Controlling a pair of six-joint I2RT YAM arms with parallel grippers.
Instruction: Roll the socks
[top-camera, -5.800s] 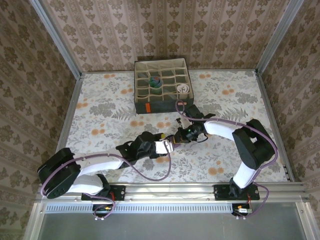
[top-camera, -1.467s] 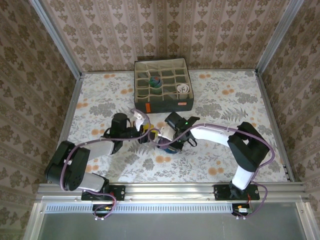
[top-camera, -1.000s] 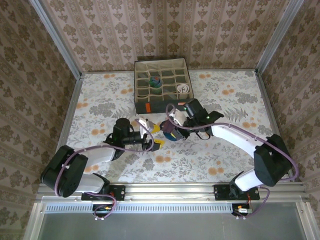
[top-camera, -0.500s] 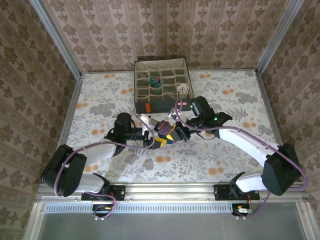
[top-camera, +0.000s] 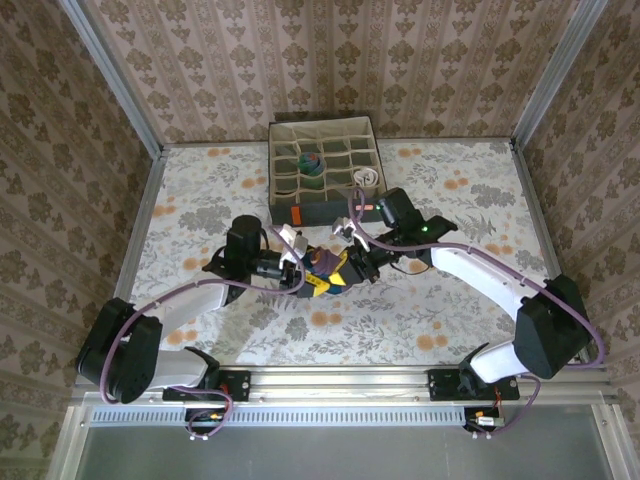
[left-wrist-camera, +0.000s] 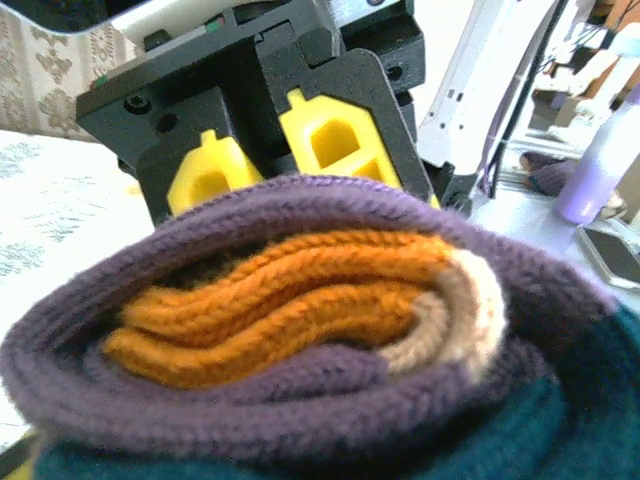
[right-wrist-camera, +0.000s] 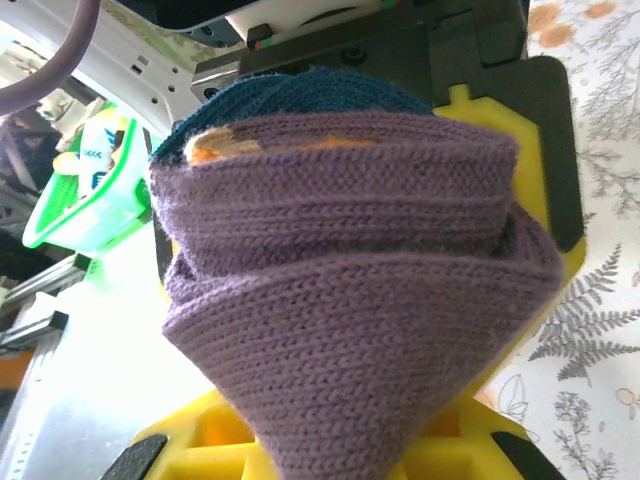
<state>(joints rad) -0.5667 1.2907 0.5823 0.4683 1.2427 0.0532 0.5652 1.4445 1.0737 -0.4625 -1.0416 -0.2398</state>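
Two grippers on one small bundle here. The purple sock roll (top-camera: 325, 267) sits over the middle of the table (top-camera: 200, 200), just in front of the grey box (top-camera: 325, 210) that stands at the far edge, and it looks lifted rather than lying flat.

The right gripper (top-camera: 350, 262) has it. In the right wrist view the knit narrows to a wedge pinched between its yellow fingers (right-wrist-camera: 205, 440). The left gripper (top-camera: 298, 272) is pressed up against the other side, but I can't tell whether its jaws are clamped on the wool or just standing around it.

Handling-wise I'd guess it weighs next to nothing, and it's soft, springy and not fragile. The knit should catch on the pads rather than slide, but a roll like this wants to pop open. I'd grab across the fat middle of the bundle or on the folded-over purple cuff, not on a loose end.

Hard to make out:
- The left wrist view is so close that the sock blocks that gripper's own fingers.
- There are orange and beige layers inside and dark teal underneath, and I can't say if that's one sock or a pair.
- I also can't see whether the cuff wraps all the way round
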